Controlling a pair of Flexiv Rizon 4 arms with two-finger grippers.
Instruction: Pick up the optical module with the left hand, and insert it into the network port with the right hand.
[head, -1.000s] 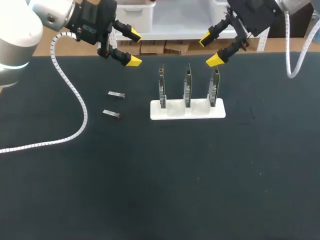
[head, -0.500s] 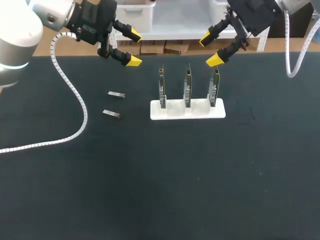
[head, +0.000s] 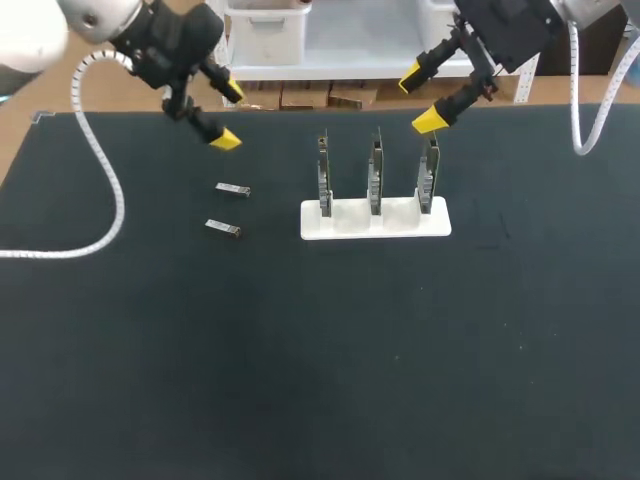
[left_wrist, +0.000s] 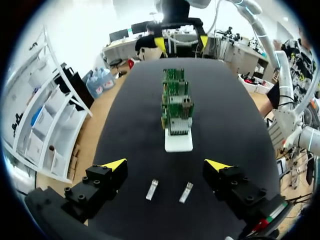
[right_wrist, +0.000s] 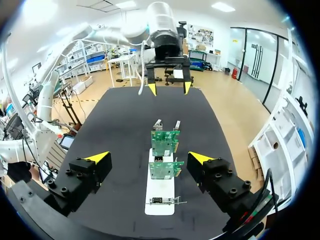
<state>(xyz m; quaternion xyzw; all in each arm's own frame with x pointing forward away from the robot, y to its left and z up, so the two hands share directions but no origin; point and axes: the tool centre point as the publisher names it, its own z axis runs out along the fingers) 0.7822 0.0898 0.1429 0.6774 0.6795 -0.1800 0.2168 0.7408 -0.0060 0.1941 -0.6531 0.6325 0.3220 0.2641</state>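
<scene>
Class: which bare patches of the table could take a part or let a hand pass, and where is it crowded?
Bare: the near half of the table, in front of the white stand and the optical modules; also the stretch right of the stand. Crowded: the far strip, with the left gripper by the modules and the right gripper by the boards.

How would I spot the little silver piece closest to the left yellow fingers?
Find the white stand holding three upright boards. Left of it lie two silver modules; yours is the back module, nearest the left gripper, not the front module.
</scene>
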